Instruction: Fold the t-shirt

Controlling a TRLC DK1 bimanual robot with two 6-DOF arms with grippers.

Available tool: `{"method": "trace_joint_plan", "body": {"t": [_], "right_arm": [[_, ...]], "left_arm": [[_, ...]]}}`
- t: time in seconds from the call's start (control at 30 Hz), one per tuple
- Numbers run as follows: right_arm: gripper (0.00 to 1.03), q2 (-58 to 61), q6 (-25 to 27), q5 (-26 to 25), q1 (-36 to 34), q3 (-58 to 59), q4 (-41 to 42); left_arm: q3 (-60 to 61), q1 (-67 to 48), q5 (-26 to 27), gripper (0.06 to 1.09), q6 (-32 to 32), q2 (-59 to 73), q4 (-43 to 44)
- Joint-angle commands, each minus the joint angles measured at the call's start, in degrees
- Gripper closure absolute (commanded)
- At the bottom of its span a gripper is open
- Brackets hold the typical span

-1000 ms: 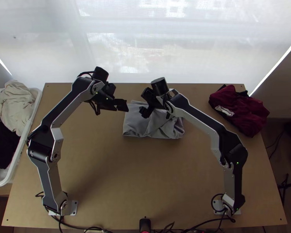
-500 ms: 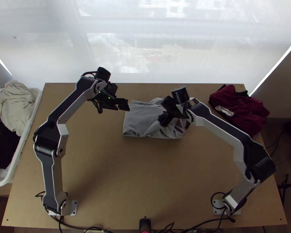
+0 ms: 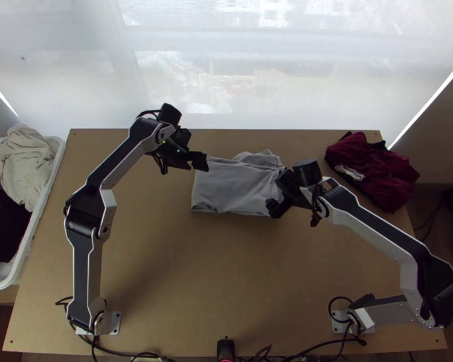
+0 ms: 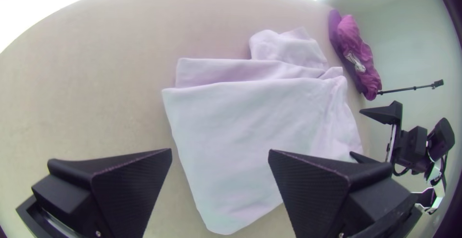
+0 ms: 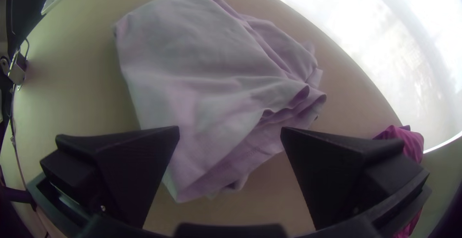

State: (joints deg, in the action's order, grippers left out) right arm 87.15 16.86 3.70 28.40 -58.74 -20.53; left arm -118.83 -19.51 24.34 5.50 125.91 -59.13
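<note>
A light grey t-shirt [image 3: 232, 184] lies folded into a rough rectangle toward the table's far side, with loose, rumpled cloth at its far right. At its left end is my left gripper [image 3: 202, 161], and my right gripper [image 3: 277, 192] is over its right end. In the left wrist view the shirt [image 4: 250, 127] is beyond the wide-apart fingers of my left gripper [image 4: 220, 151], which hold nothing. The right wrist view has the shirt [image 5: 192, 84] with layered folds along one side; my right gripper [image 5: 230, 130] is open there, no cloth pinched.
A dark red garment [image 3: 374, 172] lies at the table's far right corner. On the left, a white basket [image 3: 30, 241] holds beige and black cloth. Bare tabletop [image 3: 214, 271] stretches between the shirt and the near edge. A bright window covering stands behind the table.
My right gripper has moved right and nearer the table's front, uncovering more of the shirt. The left gripper has shifted slightly right. The shirt's far right part looks more raised or spread outward.
</note>
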Motion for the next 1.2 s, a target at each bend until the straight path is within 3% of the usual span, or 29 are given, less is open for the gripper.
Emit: {"method": "trace_joint_plan", "body": {"t": [0.0,0.23,0.83,1.0,1.17], "right_arm": [[0.05,-1.72,-1.66,0.07,-0.01,0.82,0.06],[0.05,5.13,0.28,-0.01,-0.54,-7.44,0.06],[0.05,16.56,2.03,-0.54,-4.41,-1.46,6.3],[0.05,13.39,2.3,-0.54,-4.76,-1.73,6.21],[0.05,4.52,5.81,-0.54,-4.67,-4.45,4.01]], "left_arm": [[-1.23,-1.06,-0.08,0.11,0.22,2.06,0.51],[-6.42,-2.82,-0.26,0.11,0.3,6.63,0.34],[-8.79,-2.99,-2.1,0.11,-0.4,13.31,0.6],[-8.79,-2.64,-2.19,0.11,-0.31,12.61,0.42],[-8.79,-2.73,-2.19,0.11,0.13,9.27,-0.02]]}}
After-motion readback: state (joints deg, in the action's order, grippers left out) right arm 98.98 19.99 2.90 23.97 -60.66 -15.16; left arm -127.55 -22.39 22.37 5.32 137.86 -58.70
